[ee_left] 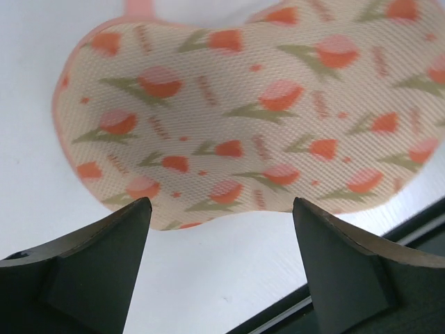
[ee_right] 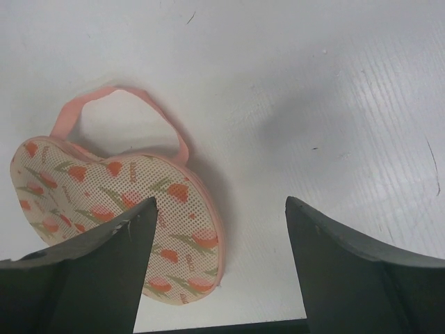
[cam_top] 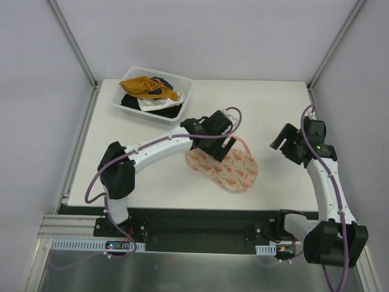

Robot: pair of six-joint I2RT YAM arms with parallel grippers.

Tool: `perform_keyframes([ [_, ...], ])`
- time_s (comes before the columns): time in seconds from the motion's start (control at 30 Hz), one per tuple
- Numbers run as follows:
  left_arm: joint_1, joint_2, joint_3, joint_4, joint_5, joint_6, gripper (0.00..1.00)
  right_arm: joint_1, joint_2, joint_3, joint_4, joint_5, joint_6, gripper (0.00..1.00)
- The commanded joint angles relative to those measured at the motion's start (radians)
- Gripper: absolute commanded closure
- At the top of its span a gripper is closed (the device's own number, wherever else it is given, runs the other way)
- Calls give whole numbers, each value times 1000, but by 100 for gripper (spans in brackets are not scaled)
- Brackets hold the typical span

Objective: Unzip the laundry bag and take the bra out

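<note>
The laundry bag [cam_top: 228,170] is a pale pink mesh pouch with orange-red tulip prints, lying closed on the white table. It fills the top of the left wrist view [ee_left: 250,118] and shows at lower left in the right wrist view [ee_right: 118,216] with its pink loop handle [ee_right: 125,111]. My left gripper [cam_top: 226,141] is open and empty, hovering over the bag's far end. My right gripper [cam_top: 281,141] is open and empty, to the right of the bag and apart from it. The bra is hidden.
A clear plastic bin [cam_top: 124,97] at the back left holds a mustard-yellow garment [cam_top: 146,86] with white and black clothes. The table's near edge [cam_top: 200,210] runs just in front of the bag. Metal frame posts stand at the back corners.
</note>
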State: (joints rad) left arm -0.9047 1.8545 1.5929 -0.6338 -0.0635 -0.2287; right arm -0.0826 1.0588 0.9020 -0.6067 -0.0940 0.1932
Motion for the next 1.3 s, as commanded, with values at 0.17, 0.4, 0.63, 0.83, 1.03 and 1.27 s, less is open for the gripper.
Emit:
perform_keyframes([
  [0.17, -279, 34, -8, 23, -59, 253, 11, -28, -42, -3, -2, -21, -5, 22],
  [0.4, -353, -177, -354, 446, 42, 422, 6, -36, -45, -9, 8, -73, 14, 22],
  [0.63, -404, -124, -352, 534, -163, 384, 16, -39, -48, -8, 13, -81, 14, 21],
  [0.83, -479, -49, -315, 568, -251, 399, 14, -40, -56, -15, 25, -107, 15, 21],
  [1.03, -482, 17, -277, 586, -245, 379, 16, -49, -65, -26, 18, -108, 5, 21],
  [1.27, -479, 92, -272, 626, -301, 373, 15, -62, -74, -35, 16, -121, 3, 21],
])
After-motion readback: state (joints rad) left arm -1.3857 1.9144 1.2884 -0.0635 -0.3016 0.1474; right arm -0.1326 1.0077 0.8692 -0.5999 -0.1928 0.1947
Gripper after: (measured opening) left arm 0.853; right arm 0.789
